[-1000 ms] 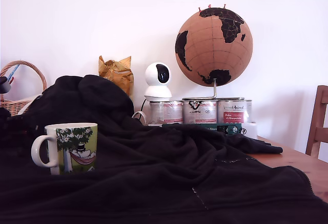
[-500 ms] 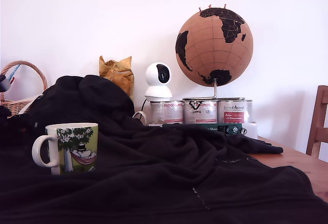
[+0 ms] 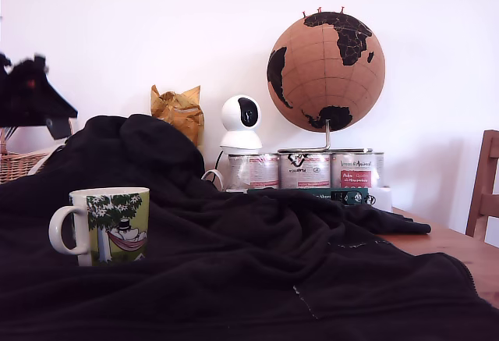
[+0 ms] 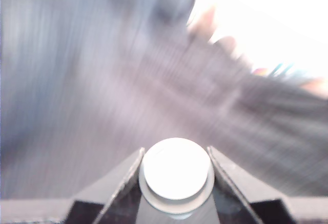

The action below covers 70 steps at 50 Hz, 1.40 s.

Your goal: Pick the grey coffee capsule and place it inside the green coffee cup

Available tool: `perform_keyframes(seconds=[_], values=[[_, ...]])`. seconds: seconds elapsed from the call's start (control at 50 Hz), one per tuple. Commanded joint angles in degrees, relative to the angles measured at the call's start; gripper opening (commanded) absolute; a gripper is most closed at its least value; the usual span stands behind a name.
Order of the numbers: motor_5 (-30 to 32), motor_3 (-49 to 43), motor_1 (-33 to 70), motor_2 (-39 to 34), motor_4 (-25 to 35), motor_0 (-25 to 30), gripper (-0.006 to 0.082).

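Observation:
The white mug with the lime-green tree and hammock picture (image 3: 109,224) stands upright on the black cloth at the exterior view's left, handle towards that side. My gripper (image 3: 35,95) shows as a dark blur well above the mug and further left. In the wrist view the gripper (image 4: 176,152) is shut on the small round capsule (image 4: 177,175), whose wider rim sits between the two dark fingers (image 4: 120,175); its flat end looks pale in the glare. The capsule cannot be made out in the exterior view. The rest of the wrist view is motion blur.
A black blanket (image 3: 257,263) covers most of the table; bare wood (image 3: 456,247) shows at the exterior view's right, beside a chair (image 3: 483,189). Behind stand three silver tins (image 3: 304,169), a cork globe (image 3: 326,70), a white camera (image 3: 240,122), a yellow wrapper (image 3: 178,111) and a wicker basket (image 3: 19,163).
The gripper has swung up into the exterior view at the left and now covers the basket's handle; before, only a small part showed at the edge. The mug has stayed put.

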State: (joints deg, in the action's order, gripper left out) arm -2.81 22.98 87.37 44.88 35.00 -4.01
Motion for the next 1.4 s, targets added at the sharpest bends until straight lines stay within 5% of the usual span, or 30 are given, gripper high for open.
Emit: perform_keyframes(seconds=[0.0, 0.46, 0.84, 0.9, 0.98, 1.04, 1.38], values=[[0.11, -2.89, -0.98, -0.37, 1.05, 1.53, 0.0123], [3.28, -18.49, -3.17, -0.37, -1.16, 13.51, 0.0130], [4.35, -23.28, -3.17, -0.37, -5.62, 15.06, 0.0134], [4.39, -23.67, -3.17, -0.37, -5.62, 15.06, 0.0212], [4.37, -24.04, -3.17, -0.37, -5.75, 15.06, 0.0460], [4.39, -24.24, -3.17, -0.37, -6.60, 15.06, 0.0559], [3.80, -27.30, -4.92, 0.63, -7.54, 15.04, 0.0530]])
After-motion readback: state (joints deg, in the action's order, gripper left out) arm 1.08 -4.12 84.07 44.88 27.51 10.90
